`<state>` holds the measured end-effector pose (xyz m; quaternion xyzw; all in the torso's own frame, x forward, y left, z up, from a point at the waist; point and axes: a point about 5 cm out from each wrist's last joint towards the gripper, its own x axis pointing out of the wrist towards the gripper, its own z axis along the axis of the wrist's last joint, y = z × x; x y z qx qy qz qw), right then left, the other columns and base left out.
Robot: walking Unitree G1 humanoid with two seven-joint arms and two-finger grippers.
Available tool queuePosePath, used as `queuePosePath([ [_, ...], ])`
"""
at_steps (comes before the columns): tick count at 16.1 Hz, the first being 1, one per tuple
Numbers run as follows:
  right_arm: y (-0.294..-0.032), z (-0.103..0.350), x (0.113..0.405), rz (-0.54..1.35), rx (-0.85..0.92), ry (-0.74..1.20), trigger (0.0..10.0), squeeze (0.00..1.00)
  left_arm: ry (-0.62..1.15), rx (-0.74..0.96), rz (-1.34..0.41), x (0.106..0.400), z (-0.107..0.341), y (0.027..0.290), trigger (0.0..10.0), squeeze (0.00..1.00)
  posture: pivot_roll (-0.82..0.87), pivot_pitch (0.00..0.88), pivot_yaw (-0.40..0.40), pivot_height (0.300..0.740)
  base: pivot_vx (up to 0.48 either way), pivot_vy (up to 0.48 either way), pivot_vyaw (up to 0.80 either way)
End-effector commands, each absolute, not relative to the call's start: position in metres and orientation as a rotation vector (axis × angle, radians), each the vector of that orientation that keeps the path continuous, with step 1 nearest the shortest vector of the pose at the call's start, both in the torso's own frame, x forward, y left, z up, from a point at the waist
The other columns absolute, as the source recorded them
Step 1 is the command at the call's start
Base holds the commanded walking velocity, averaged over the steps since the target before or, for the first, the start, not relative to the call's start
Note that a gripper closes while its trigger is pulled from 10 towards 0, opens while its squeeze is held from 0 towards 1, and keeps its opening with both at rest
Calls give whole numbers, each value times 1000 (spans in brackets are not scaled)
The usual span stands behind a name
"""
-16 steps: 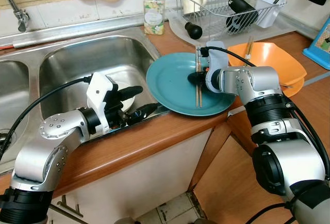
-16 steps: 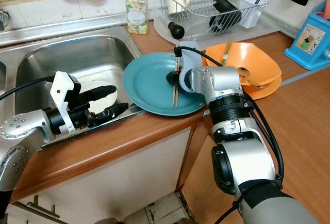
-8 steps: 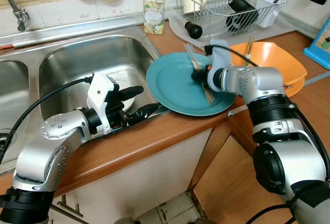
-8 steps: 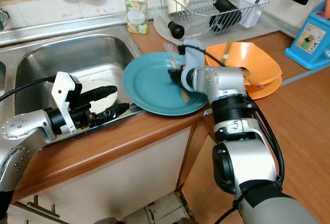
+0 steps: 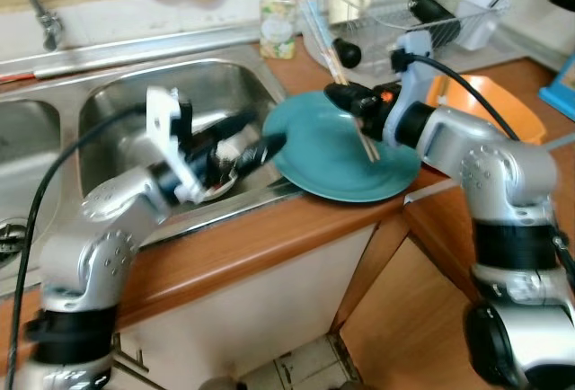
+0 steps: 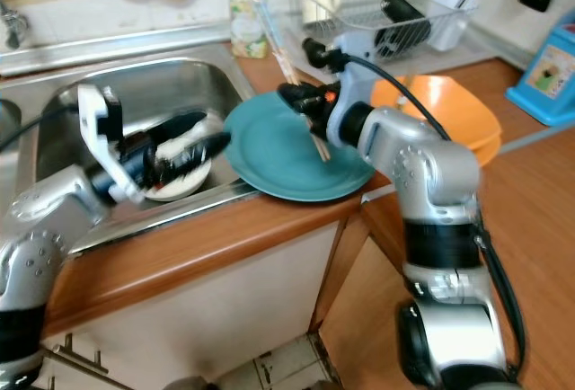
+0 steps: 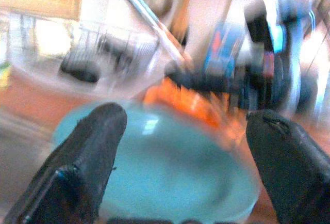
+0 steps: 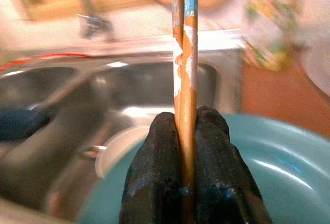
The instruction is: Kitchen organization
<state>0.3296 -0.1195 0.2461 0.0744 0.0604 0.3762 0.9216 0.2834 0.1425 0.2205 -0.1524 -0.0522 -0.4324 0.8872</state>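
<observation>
My right gripper (image 5: pixel 344 98) is shut on a pair of wooden chopsticks (image 5: pixel 358 129), held tilted in the air over the teal plate (image 5: pixel 332 170). In the right wrist view the chopsticks (image 8: pixel 183 69) stick out past the gripper (image 8: pixel 185 131) toward the sink. The plate rests on the counter edge, overlapping the sink rim. My left gripper (image 5: pixel 256 137) is open, hovering over the sink at the plate's left rim. The left wrist view has its fingers (image 7: pixel 93 152) spread apart, facing the teal plate (image 7: pixel 170 167). A small white plate (image 6: pixel 175 179) lies in the sink below the left gripper.
The steel sink (image 5: pixel 126 93) takes up the left of the counter. A soap bottle (image 5: pixel 278 22) stands behind the plate. A wire dish rack (image 5: pixel 404 4) with a mug and utensils is at the back. Orange bowls (image 5: pixel 503 107) sit right of the plate.
My right gripper lifted the chopsticks off the teal plate and swung them up, tips toward the sink. My left gripper rose. The camera shifted slightly.
</observation>
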Motion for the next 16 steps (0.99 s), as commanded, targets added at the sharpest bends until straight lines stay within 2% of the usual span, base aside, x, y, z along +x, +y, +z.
queuePosePath([
  [1, -115, 252, 314, 867, 144, 65, 0, 0, -131, -418, -922, 283, 227, 143, 10000, 0, -106, 0, 6, 740, 0, 0, 0],
  [5, -103, 238, 277, 1064, 87, 50, 0, 0, -79, -555, -1016, 279, 221, 131, 10000, 0, -120, 0, 25, 740, 0, 0, 0],
  [6, -100, 235, 270, 1112, 76, 67, 0, 0, -66, -598, -1031, 279, 219, 128, 4431, 0, -118, 0, 25, 740, 0, 0, 0],
  [7, -97, 233, 266, 1149, 73, 76, 0, 0, -63, -657, -1047, 279, 217, 125, 3294, 0, -118, 0, 25, 740, 0, 0, 0],
  [8, -93, 232, 261, 1181, 80, 79, 0, 0, -31, -684, -1051, 280, 211, 121, 0, 0, -116, 0, 24, 740, 0, 0, 0],
  [16, -88, 220, 259, 1184, 62, 105, 0, 0, -17, -782, -1093, 276, 207, 120, 0, 0, -115, 0, 29, 740, 0, 0, 0],
])
